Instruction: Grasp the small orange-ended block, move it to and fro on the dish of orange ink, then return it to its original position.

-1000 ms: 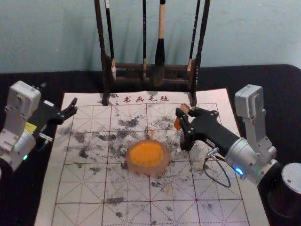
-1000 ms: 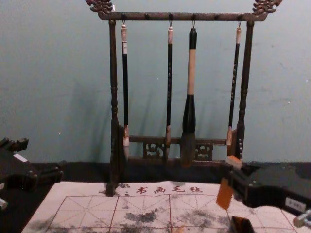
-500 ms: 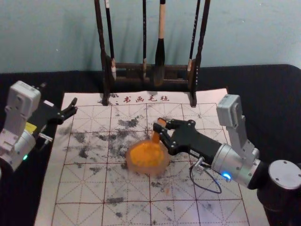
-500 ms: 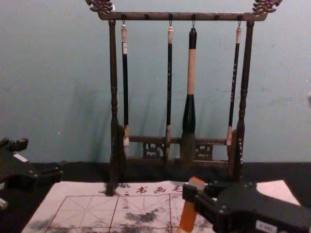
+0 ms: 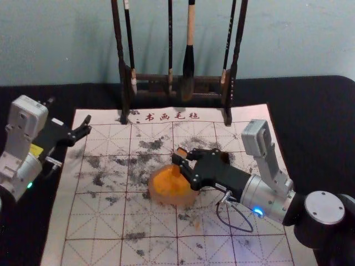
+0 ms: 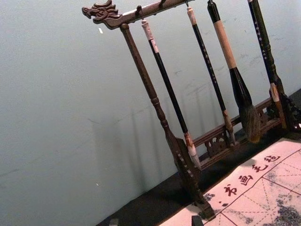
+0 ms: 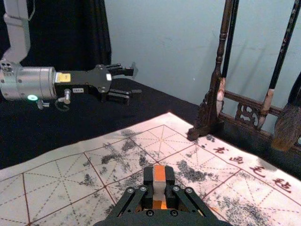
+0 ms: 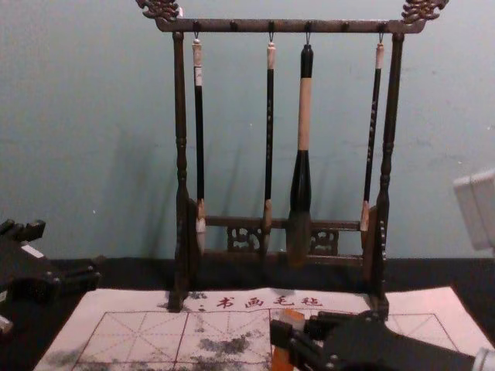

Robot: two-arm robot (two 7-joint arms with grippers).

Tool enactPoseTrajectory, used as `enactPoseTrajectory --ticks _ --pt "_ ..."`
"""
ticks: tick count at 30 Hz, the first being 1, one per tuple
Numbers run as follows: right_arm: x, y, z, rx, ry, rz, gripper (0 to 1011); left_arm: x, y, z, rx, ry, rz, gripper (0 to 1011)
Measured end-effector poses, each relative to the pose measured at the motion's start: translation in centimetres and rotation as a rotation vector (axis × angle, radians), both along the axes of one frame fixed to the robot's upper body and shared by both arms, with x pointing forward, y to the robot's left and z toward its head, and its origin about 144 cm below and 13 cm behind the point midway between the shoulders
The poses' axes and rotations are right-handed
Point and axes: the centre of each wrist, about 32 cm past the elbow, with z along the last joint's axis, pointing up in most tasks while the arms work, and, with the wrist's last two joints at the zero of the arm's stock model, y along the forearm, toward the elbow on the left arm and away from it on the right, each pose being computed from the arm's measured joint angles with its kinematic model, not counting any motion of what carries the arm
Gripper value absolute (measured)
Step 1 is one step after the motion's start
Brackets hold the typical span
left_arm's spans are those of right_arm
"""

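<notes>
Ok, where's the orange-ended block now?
In the head view, near the middle, the block is held in the right end effector, over the far side of the ink dish.

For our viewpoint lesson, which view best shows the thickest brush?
The chest view: the thickest brush hangs whole, loop to bristles. Head and left wrist views crop its top; the right wrist view catches its lower end.

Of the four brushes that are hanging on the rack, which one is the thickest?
The third brush from the left in the chest view, with a pale wooden handle section and wide head. The other three brushes are slim and mostly black.
</notes>
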Motion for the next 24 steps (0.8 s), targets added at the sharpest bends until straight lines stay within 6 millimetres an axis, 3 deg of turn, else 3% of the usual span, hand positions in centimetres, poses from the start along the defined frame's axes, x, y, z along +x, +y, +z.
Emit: enactPoseTrajectory --ticks 24 --pt "0.8 1.5 0.9 -0.067 0.035 -0.037 135 0.0 0.0 0.0 0.000 0.000 0.000 1001"
